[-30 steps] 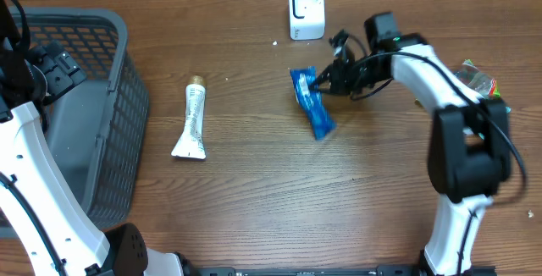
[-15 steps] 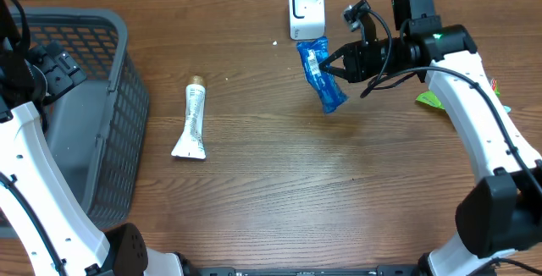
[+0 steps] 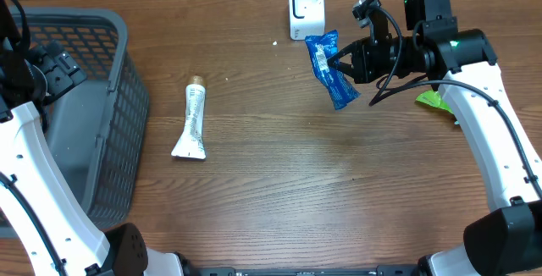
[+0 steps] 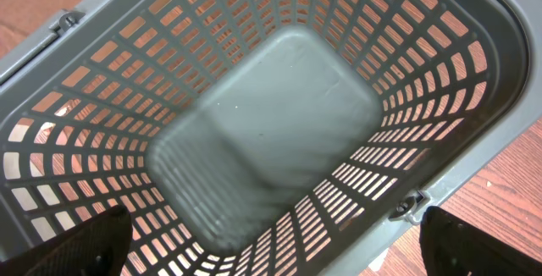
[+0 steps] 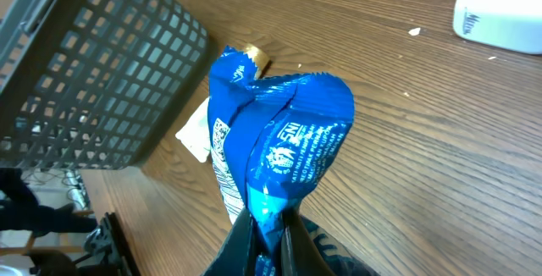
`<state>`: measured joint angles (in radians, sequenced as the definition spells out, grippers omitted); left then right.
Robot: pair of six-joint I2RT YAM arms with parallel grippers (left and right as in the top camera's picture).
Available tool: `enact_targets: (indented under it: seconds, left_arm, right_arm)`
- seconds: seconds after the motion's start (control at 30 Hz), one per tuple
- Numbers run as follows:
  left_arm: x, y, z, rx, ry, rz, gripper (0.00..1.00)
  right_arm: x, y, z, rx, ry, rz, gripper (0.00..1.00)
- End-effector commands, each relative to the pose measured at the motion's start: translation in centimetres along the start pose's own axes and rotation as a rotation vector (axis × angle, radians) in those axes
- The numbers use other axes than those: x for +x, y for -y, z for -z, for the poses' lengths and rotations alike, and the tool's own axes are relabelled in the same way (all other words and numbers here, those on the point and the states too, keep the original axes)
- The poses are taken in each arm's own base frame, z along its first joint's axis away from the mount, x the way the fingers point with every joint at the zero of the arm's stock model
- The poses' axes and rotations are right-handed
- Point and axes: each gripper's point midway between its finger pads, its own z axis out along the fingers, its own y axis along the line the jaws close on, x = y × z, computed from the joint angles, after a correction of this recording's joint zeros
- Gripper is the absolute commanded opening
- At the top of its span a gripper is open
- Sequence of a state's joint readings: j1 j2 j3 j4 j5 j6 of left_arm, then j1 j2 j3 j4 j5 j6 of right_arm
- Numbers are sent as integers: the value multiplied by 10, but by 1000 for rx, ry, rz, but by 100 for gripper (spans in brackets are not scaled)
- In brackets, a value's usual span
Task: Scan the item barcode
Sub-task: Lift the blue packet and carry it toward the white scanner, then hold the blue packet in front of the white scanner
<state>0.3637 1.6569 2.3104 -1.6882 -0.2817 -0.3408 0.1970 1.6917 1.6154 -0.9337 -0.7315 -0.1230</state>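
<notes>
My right gripper is shut on a blue snack packet, holding it in the air just right of and below the white barcode scanner. White barcode stripes show on the packet's side in the right wrist view. A cream tube with a gold cap lies flat on the table left of centre. My left gripper hangs open above the grey basket, its dark fingertips at the frame's lower corners with nothing between them.
A green-and-clear wrapped item lies on the table at the right, partly under my right arm. The wooden table fills the middle and front. The basket occupies the left edge.
My right gripper has lifted the blue packet off the table and carried it up and to the right, close beside the scanner. The left arm has not moved.
</notes>
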Motion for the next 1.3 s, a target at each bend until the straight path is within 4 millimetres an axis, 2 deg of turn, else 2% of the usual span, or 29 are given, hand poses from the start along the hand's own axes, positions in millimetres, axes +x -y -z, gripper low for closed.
enact_targets:
  seconds: [0.0, 0.07, 0.17, 0.43, 0.57, 0.77, 0.93, 1.07, 1.17, 1.27]
  left_arm:
    - [-1, -3, -1, -16, 0, -3, 100]
    - [-1, -3, -1, -16, 0, -3, 100]
    - [-1, -3, -1, -16, 0, -3, 100]
    - [-1, -3, -1, -16, 0, -3, 100]
    - [-1, -3, -1, -16, 0, -3, 99]
    - [-1, -3, -1, -16, 0, -3, 100]
    - [-1, -3, -1, -16, 0, -3, 99]
    - [-1, -3, -1, -16, 0, -3, 100]
    - [-1, -3, -1, -16, 0, -3, 99]
    - [-1, -3, -1, -16, 0, -3, 100]
  right_arm:
    - [-11, 1, 5, 97, 42, -35, 4]
    - [-18, 14, 4, 208, 74, -99, 4]
    - [-31, 25, 12, 368, 123, -133, 3]
    - [-92, 30, 70, 707, 279, -88, 3]
    - [-117, 41, 78, 800, 301, -30, 4]
    - [-133, 68, 64, 1001, 284, 94, 4]
    - [-154, 87, 49, 1193, 301, 227, 4]
    - [-171, 106, 29, 1258, 305, 330, 4]
    - [-175, 122, 5, 1292, 194, 509, 4]
    - [-170, 138, -20, 1318, 26, 710, 4]
